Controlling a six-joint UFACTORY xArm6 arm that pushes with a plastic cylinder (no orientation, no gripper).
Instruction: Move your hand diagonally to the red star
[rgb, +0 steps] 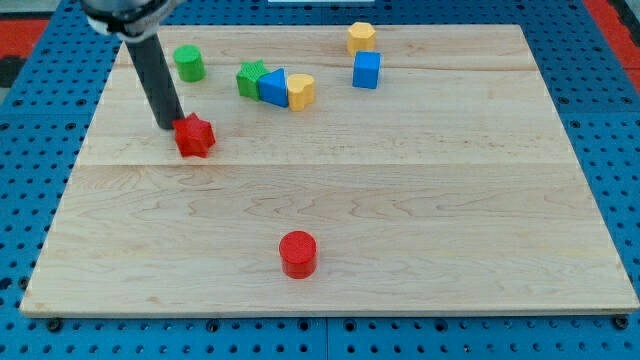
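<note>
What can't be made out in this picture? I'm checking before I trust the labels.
- Camera view: whether my tip touches the red star; they meet at the star's upper left, any gap too small to tell.
- The arm above the rod: cut off by the view's top.
- The blue block partly hides the green star.

My tip (171, 126) is being held against the upper-left side of the red star (195, 136), w/ the dark rod leaning up toward the view's top left. The wooden board (420, 220) is being seen on a blue pegboard (610, 120). A green cylinder (188, 63) is being shown above the star. A green star (251, 77), blue block (272, 87) & yellow heart (300, 91) are being seen bunched together, touching. A blue cube (366, 70) is sitting just below a yellow block (361, 37). A red cylinder (297, 253) is being shown alone nr the view's bottom.
</note>
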